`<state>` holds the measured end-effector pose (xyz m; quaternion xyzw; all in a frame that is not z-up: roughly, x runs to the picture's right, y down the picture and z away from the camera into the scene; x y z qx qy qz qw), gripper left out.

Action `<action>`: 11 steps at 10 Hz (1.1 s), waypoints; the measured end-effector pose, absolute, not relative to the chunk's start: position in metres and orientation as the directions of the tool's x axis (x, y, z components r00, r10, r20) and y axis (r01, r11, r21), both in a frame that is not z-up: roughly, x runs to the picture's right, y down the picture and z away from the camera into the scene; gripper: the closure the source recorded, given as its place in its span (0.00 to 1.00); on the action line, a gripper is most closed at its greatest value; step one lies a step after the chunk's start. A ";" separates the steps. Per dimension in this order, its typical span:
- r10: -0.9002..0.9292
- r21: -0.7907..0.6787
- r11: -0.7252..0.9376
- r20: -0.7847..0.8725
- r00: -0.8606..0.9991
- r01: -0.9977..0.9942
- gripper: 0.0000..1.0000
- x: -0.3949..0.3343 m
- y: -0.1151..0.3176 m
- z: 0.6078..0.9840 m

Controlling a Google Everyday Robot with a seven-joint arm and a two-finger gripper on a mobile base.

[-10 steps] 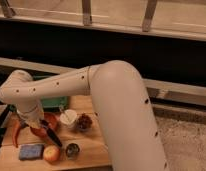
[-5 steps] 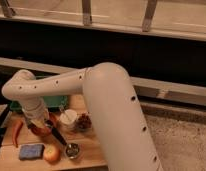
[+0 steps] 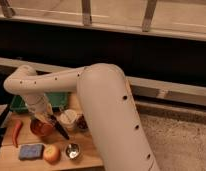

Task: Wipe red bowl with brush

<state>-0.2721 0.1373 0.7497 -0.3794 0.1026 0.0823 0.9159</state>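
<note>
A wooden table [image 3: 11,164] stands below a dark wall. At its left edge lies a red chili [image 3: 16,133], with a blue sponge [image 3: 30,151] and an orange-yellow fruit [image 3: 52,153] along the front. The red bowl [image 3: 39,129] sits behind them, directly under the gripper [image 3: 46,118], whose fingers are pressed together, seemingly pinching the brush [image 3: 60,130], which slants down to the right past the bowl's rim. Further right stand a white cup [image 3: 68,118] and a small metal bowl [image 3: 72,150].
</note>
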 end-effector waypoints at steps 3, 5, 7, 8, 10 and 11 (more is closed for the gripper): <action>0.053 -0.693 0.695 -0.219 0.974 -0.194 1.00 -0.289 0.141 0.757; 0.041 -0.709 0.685 -0.191 0.981 -0.167 1.00 -0.300 0.153 0.758; 0.036 -0.721 0.674 -0.185 0.982 -0.160 1.00 -0.300 0.165 0.754; 0.045 -0.724 0.668 -0.194 0.980 -0.174 1.00 -0.293 0.170 0.752; 0.071 -0.725 0.655 -0.223 0.972 -0.214 1.00 -0.272 0.179 0.747; 0.089 -0.722 0.651 -0.236 0.968 -0.236 1.00 -0.264 0.182 0.746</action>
